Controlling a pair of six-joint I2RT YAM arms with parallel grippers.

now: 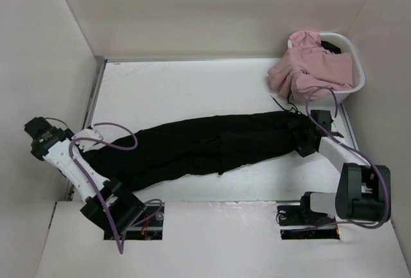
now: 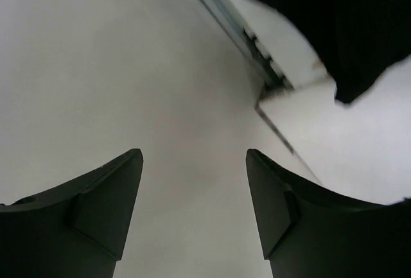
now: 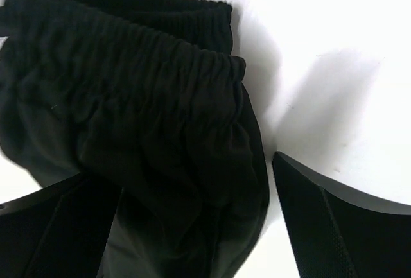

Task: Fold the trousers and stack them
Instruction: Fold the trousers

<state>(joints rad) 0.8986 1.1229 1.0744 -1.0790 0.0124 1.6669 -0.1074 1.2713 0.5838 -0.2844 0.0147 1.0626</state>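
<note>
Right pincer (image 3: 183,178) stands spread wide, its two fingers straddling the gathered waistband of the trousers (image 3: 148,98) without closing on it. Left pincer (image 2: 192,185) is likewise spread, with nothing between its fingers, off the table's left edge beside the wall (image 1: 45,66).

In the top view the trousers (image 1: 205,143) lie stretched across the table (image 1: 192,92). Their long axis runs left to right on a slight slant: waistband at the right and a little farther back, leg ends at the near left, close to the left edge. Bare table is broad beyond them and narrower on the near side. A white basket (image 1: 356,72) draped with a pink garment (image 1: 308,66) sits in the far right corner, near the waistband.
</note>
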